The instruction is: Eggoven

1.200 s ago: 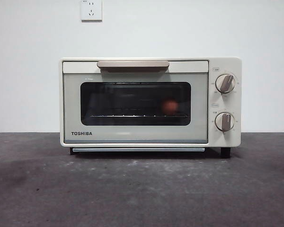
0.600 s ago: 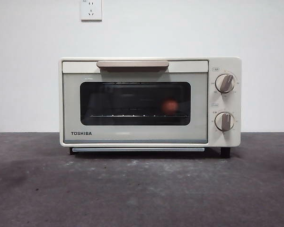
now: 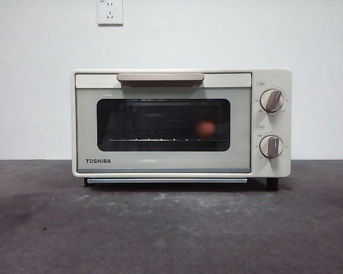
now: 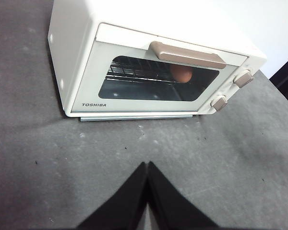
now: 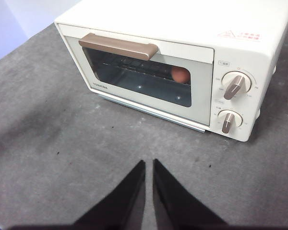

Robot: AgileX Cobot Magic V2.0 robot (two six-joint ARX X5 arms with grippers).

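- While the three front pictures are held side by side, almost nothing has changed: the TOSHIBA toaster oven [image 3: 182,123] sits in the same spot on the dark grey table [image 3: 171,228], and its door is shut in all of them.
- The egg [image 3: 205,128] has not moved either. It rests on the wire rack [image 3: 160,138] inside the oven, toward the right side, and shows as a soft reddish-brown ball behind the dark glass window [image 3: 163,125].
- The tan handle [image 3: 160,77] runs along the top of the door, and nothing touches it.
- The two knobs [image 3: 272,100] sit one above the other on the right of the oven front. They look the same as they did a second ago.
- The left gripper [image 4: 147,165] hangs over the table on the near side of the oven, well apart from it. Its two black jaws are pressed together and hold nothing.
- The right gripper [image 5: 149,163] also hangs over the near table, well apart from the oven. Its jaws are almost together, with only a thin slit between them, and they hold nothing.
- No arm shows in the front view.
- Since the egg is inside, the door is closed and both arms wait far back, the job looks done or nearly done.
- If anything is left, it may be turning a knob, but the pictures cannot tell that.
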